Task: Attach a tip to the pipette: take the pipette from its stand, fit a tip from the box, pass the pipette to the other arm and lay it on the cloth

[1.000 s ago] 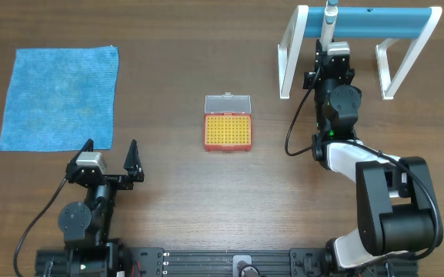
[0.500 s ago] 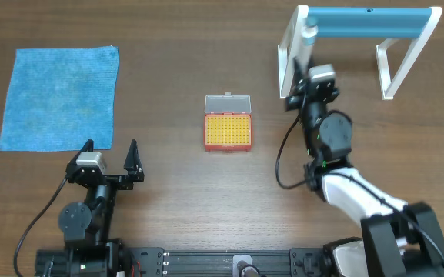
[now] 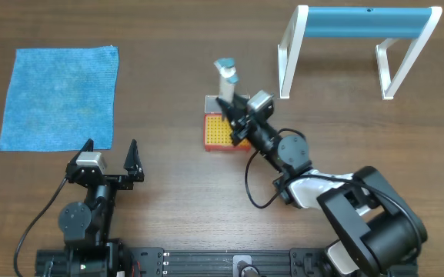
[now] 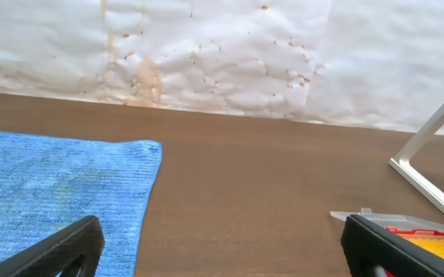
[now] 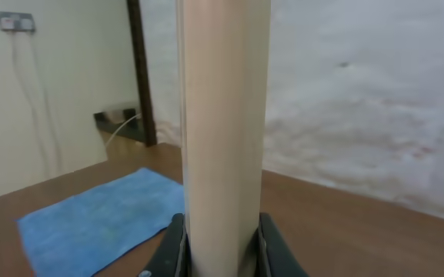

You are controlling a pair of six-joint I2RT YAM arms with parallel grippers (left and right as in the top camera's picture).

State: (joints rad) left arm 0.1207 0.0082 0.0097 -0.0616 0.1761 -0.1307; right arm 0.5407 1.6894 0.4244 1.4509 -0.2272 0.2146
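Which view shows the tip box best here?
The top view: the tip box lies open from above, partly hidden by the right gripper. The left wrist view catches one corner; the right wrist view faces the pipette.

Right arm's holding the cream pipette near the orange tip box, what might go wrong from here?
1. The cream-barrelled pipette, clamped in the right gripper, may come down off-centre on the orange box of yellow tips, missing a tip or shoving the small box.
2. The open left gripper sits beside the blue cloth; the smooth barrel might slip at handover.
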